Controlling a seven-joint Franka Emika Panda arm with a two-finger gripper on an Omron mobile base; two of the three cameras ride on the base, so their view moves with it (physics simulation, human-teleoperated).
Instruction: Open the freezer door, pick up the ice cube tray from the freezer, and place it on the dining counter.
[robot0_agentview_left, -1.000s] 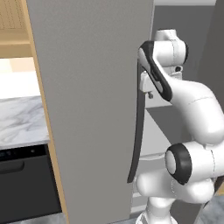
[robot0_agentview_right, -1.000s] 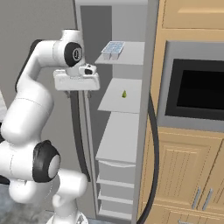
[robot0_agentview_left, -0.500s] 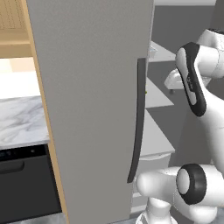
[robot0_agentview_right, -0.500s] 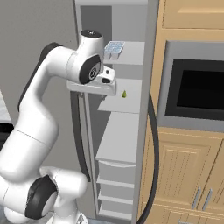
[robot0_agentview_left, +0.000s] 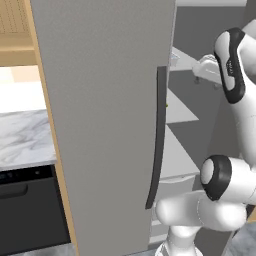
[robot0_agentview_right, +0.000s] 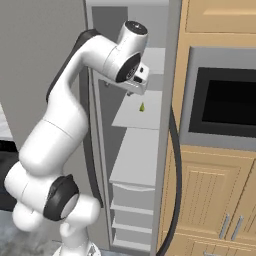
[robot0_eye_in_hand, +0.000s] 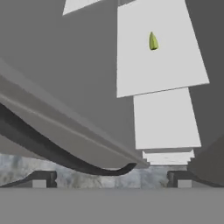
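Black built-in oven, right, set in light wood cabinetry. Marble counter, left, above black appliance front. Small green item on pale shelf.

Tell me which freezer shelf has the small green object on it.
The middle shelf, below the gripper: the small green object stands on it. The shelf underneath, above the drawers, is bare.
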